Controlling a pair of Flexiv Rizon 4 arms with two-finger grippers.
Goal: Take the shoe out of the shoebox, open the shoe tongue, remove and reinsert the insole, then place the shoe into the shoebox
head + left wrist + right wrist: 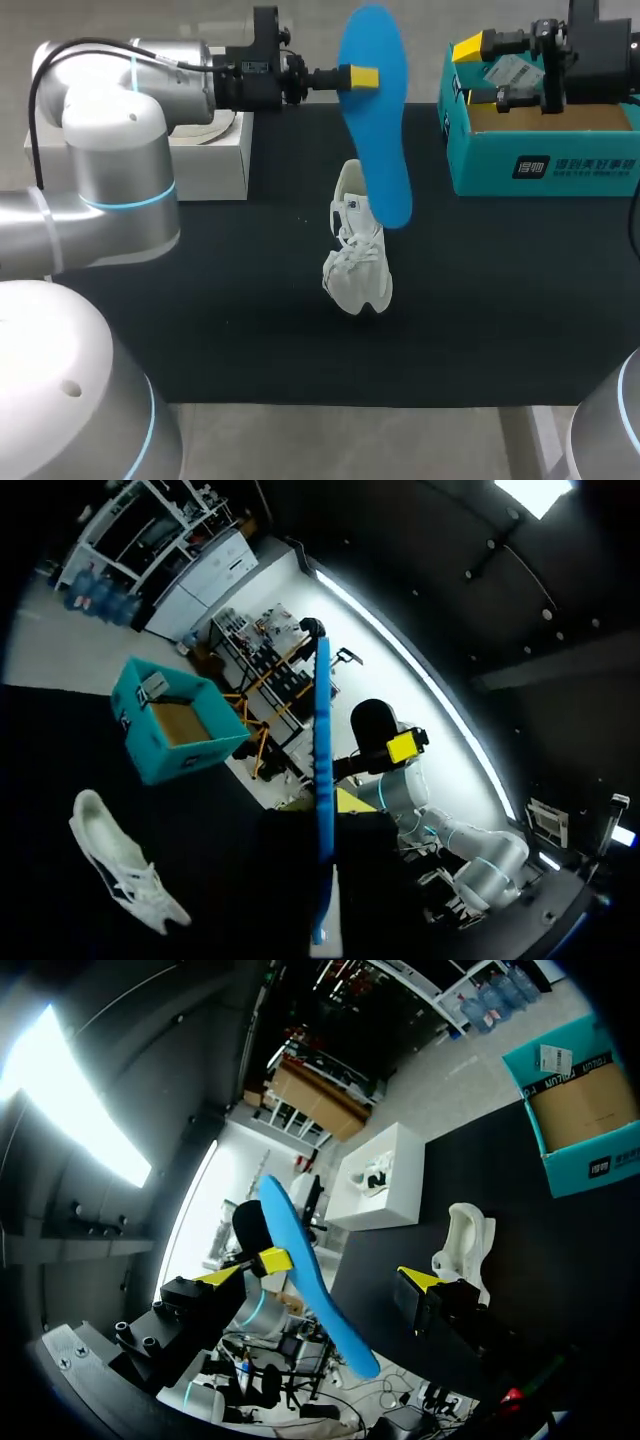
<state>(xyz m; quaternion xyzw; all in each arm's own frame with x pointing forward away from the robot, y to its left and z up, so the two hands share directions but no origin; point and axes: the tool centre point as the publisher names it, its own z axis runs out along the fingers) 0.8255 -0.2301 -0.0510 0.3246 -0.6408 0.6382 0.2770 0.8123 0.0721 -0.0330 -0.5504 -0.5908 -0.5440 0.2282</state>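
Left gripper (362, 77) is clamped on the blue insole (385, 170), which is held up on end in the air. The white shoe (360, 262) is sat on the black mat (200, 300) right below it. Right gripper (490, 72) is spread wide over the teal shoebox (540, 168).

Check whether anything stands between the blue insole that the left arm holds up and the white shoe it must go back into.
Nothing visible does. The insole hangs in the left gripper over the table, its lower end near the shoe, with only open air between them. The shoebox stands off to the side.
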